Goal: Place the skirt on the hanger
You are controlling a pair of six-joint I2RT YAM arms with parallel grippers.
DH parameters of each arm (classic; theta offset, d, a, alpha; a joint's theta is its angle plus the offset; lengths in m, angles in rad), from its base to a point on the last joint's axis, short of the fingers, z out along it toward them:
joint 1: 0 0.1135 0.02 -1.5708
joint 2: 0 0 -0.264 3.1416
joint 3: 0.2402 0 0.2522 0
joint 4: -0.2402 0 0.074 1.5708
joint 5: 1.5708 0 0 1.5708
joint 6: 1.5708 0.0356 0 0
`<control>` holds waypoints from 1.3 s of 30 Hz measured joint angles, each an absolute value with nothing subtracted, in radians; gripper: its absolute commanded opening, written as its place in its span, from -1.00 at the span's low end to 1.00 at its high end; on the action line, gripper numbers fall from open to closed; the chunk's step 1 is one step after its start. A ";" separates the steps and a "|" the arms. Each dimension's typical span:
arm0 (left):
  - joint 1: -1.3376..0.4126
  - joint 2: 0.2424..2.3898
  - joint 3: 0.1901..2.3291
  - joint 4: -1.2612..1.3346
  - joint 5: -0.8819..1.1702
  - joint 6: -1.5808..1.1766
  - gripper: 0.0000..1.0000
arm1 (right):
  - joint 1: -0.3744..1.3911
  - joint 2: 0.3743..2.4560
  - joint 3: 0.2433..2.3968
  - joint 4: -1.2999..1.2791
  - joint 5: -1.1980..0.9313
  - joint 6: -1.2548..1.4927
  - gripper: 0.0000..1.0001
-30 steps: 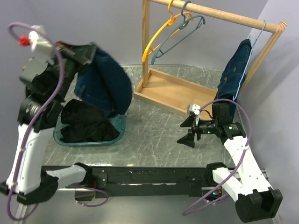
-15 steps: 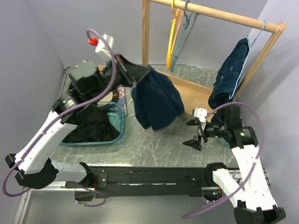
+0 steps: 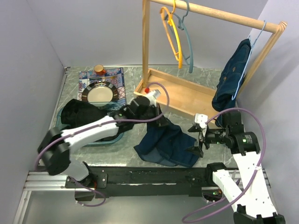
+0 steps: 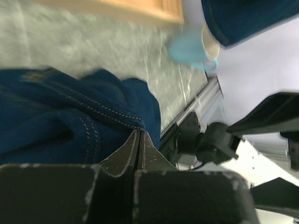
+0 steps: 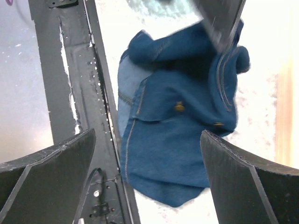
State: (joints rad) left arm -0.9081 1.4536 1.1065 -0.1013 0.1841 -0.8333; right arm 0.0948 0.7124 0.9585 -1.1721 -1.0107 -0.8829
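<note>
The blue denim skirt (image 3: pixel 166 145) lies crumpled on the table in front of the wooden rack. My left gripper (image 3: pixel 156 119) is shut on its upper edge; in the left wrist view the fingertips (image 4: pixel 138 134) pinch a stitched seam of the skirt (image 4: pixel 60 121). My right gripper (image 3: pixel 193 138) stands open just right of the skirt, pointing at it. In the right wrist view the skirt (image 5: pixel 177 126) fills the gap between the wide-apart fingers (image 5: pixel 51 172). A yellow hanger (image 3: pixel 171 32) and a grey-blue hanger (image 3: pixel 187 44) hang bare on the rod.
The wooden rack's base (image 3: pixel 182 95) is behind the skirt. Another denim garment (image 3: pixel 231 77) hangs at the rod's right end. A teal basket (image 3: pixel 117 135) of black clothes stands at the left, a plate (image 3: pixel 99 94) on a patterned mat behind it. A light-blue mug (image 4: pixel 189 49) stands near the right arm.
The left arm swung the skirt from high above the basket rightward and down onto the table. The right gripper moved slightly higher. The empty hangers have swung.
</note>
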 measured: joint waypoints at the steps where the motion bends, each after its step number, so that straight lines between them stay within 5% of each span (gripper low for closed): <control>1: -0.916 1.485 1.092 -0.061 0.215 -0.836 -0.98 | 0.095 0.719 0.955 -1.171 -1.010 -0.880 1.00; 4: -0.940 1.541 1.042 0.071 0.288 -0.860 -0.97 | 0.095 0.750 0.955 -1.163 -1.009 -0.873 1.00; 8: -0.989 1.557 0.915 0.240 0.347 -0.896 -0.54 | 0.096 0.789 0.954 -1.153 -1.004 -0.865 1.00; 15: -1.081 1.557 0.767 0.401 0.411 -0.922 -0.21 | 0.116 0.862 0.955 -1.113 -0.986 -0.825 0.98; 19: -1.129 1.532 0.619 0.540 0.421 -0.943 0.20 | 0.132 0.904 0.955 -1.020 -0.955 -0.713 0.97; 29: -1.121 0.942 0.595 0.196 0.194 -0.766 0.87 | 0.331 1.002 0.965 -0.804 -0.794 -0.440 0.98; 39: -1.083 0.575 0.439 -0.041 -0.147 -0.803 0.96 | 0.601 1.297 1.170 -0.725 -0.516 -0.297 0.92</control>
